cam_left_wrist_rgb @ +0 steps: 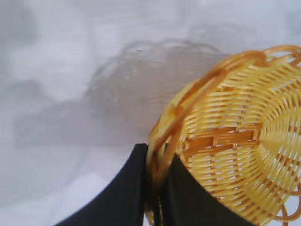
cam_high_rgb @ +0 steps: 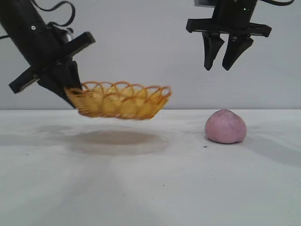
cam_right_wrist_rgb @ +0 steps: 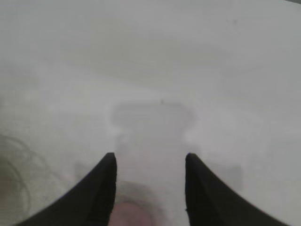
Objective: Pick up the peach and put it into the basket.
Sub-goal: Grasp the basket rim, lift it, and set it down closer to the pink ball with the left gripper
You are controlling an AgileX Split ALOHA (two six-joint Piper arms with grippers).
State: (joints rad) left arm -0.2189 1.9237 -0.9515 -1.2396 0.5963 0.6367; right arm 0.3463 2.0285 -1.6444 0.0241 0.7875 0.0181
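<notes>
You see the basket (cam_high_rgb: 120,100) up off the table (cam_high_rgb: 150,188), over its left side. The peach (cam_high_rgb: 225,126) sits on the table to the right, well apart from the basket.

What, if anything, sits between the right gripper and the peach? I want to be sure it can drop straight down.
Nothing visible. The right gripper hangs open above the peach, which sits alone on the table. The left gripper holds the basket in the air, off to the side.

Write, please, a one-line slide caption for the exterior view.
Left gripper holds the basket above the table; right gripper hovers open over the peach.
</notes>
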